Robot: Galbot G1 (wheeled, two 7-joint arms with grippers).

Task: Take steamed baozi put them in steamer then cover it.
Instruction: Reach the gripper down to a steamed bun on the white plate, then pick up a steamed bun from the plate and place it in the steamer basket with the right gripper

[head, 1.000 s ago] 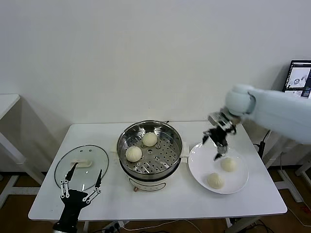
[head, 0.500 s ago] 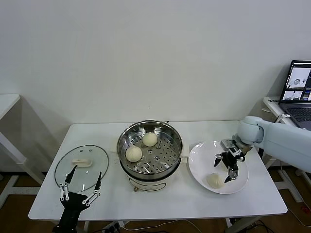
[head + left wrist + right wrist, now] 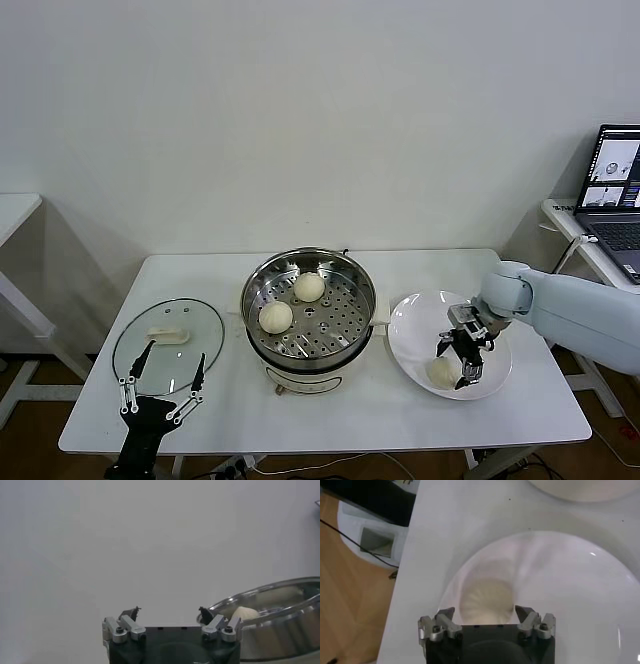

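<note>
The steel steamer (image 3: pixel 345 325) stands mid-table and holds two baozi (image 3: pixel 308 286) (image 3: pixel 275 316) on its perforated tray. The glass cover (image 3: pixel 135 345) lies flat on the table to its left, with its cream handle (image 3: pixel 167 335) showing. My right gripper (image 3: pixel 455 360) is low over the white plate (image 3: pixel 410 325), open. Its fingers stand either side of a pleated baozi (image 3: pixel 438 373); in the right wrist view that bun (image 3: pixel 485 597) sits just beyond my gripper (image 3: pixel 485 611). The other plate bun is hidden under the wrist. My left gripper (image 3: pixel 178 348) is open high above the table, and it is empty in its own view (image 3: pixel 168 611).
A laptop (image 3: pixel 612 185) sits on a side table at the far right. Another white table (image 3: pixel 15 215) stands at the left. The plate lies close to the table's front edge (image 3: pixel 407 580), with floor beyond it. A white wall is behind.
My right gripper came down from above the plate and shifted toward the front bun, ending low with its fingers around it. The left arm barely moved.
</note>
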